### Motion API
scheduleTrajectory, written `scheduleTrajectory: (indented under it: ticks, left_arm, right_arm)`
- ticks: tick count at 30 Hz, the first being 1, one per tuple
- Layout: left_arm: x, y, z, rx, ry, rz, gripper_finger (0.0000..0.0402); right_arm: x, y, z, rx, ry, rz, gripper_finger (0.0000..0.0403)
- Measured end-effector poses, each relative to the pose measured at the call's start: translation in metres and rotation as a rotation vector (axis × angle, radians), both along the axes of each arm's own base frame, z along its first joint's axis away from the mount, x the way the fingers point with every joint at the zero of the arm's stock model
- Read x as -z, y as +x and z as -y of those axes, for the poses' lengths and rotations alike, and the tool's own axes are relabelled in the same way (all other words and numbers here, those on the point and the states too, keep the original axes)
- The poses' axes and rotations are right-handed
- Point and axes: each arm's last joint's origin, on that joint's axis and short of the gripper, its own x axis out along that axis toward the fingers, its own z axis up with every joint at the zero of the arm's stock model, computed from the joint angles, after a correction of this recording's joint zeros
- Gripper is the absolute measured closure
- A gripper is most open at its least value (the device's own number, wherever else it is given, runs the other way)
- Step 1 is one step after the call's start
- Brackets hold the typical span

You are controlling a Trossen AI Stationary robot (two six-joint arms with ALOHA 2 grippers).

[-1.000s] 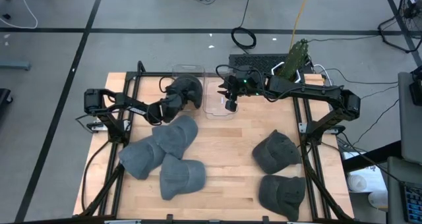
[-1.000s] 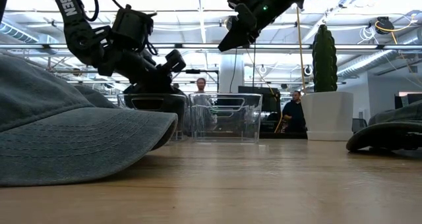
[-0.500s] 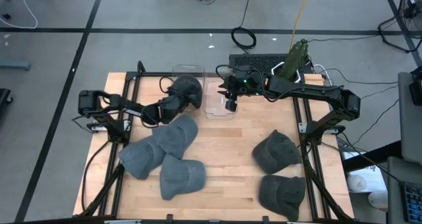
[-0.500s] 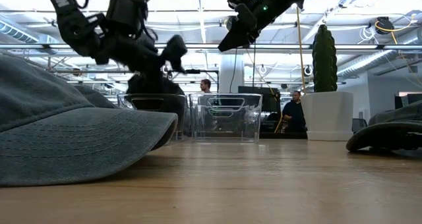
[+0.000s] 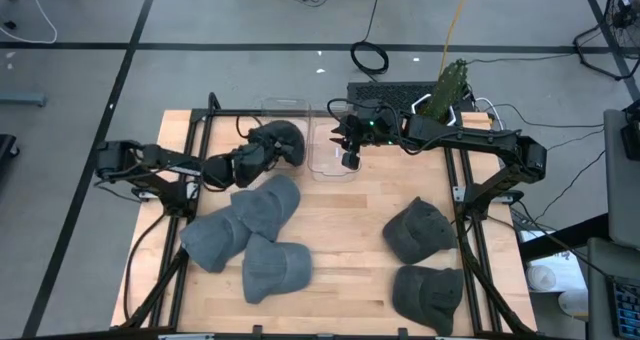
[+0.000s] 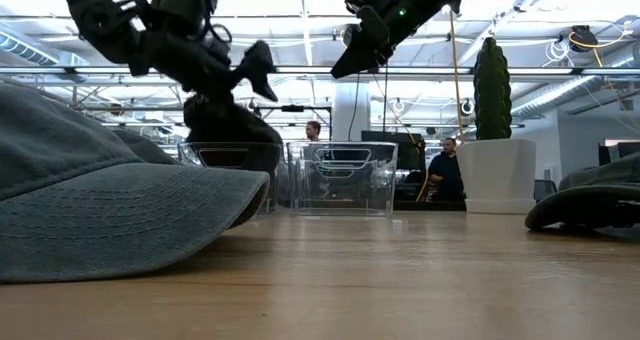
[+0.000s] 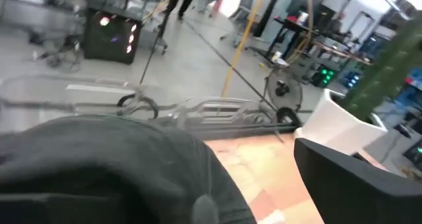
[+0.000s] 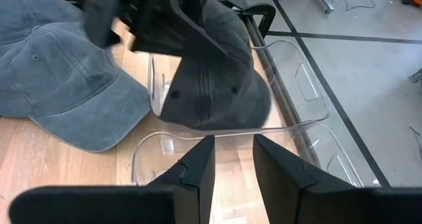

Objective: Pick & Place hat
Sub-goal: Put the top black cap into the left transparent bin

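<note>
Now | left gripper (image 5: 243,165): open, apparently beside dark hat (image 5: 281,140) | bin (image 5: 283,108)

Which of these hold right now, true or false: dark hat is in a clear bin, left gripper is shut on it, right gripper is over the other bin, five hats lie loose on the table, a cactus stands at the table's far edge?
1. The dark hat sits in the left clear bin. True.
2. The left gripper is shut on that hat. False: it is open, beside the hat.
3. The right gripper hangs above the right clear bin. True.
4. Two hats lie loose on the table. False: five do.
5. A cactus stands at the far edge. True.
</note>
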Motion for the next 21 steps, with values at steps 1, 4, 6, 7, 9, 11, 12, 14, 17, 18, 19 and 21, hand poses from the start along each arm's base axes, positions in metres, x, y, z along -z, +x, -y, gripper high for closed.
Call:
scheduleTrajectory:
  ticks: [1,4,6,7,9,11,12,14,17,18,19,21]
  left_arm:
    - [0.004,0.001,-0.003,-0.006,-0.022,0.004,0.0080]
    - [0.013,0.005,-0.009,0.045,-0.090,0.054,0.0080]
    - [0.016,0.009,-0.012,0.084,-0.114,0.100,0.0080]
    - [0.019,0.010,-0.012,0.094,-0.121,0.106,0.0080]
    - [0.019,0.012,-0.013,0.110,-0.119,0.126,0.0080]
    - [0.019,0.012,-0.012,0.117,-0.107,0.124,0.0080]
    - [0.018,0.013,-0.012,0.126,-0.098,0.114,0.0080]
    - [0.016,0.012,-0.011,0.157,-0.094,0.100,0.0080]
    - [0.012,0.011,-0.009,0.223,-0.120,0.117,0.0080]
    - [0.012,0.011,-0.008,0.248,-0.134,0.112,0.0080]
    - [0.012,0.011,-0.007,0.271,-0.140,0.110,0.0080]
    - [0.009,0.011,-0.006,0.314,-0.125,0.110,0.0080]
  right_arm:
    - [0.000,0.000,0.000,0.000,0.000,0.000,0.0312]
    - [0.000,0.000,0.000,0.000,0.000,0.000,0.0312]
    - [0.000,0.000,0.000,0.003,0.005,0.002,0.0312]
    - [0.000,0.000,0.000,0.005,0.007,0.003,0.0312]
    - [0.000,0.000,0.000,0.006,0.009,0.003,0.0312]
    - [0.000,0.000,0.000,0.006,0.009,0.003,0.0312]
    - [0.000,0.000,0.000,0.006,0.009,0.003,0.0312]
    - [0.000,0.000,0.000,0.006,0.009,0.003,0.0312]
    - [0.000,0.000,0.000,0.006,0.009,0.003,0.0312]
    - [0.000,0.000,0.000,0.006,0.009,0.003,0.0312]
    - [0.000,0.000,0.000,0.006,0.009,0.003,0.0312]
    - [0.000,0.000,0.000,0.005,0.007,0.003,0.0312]
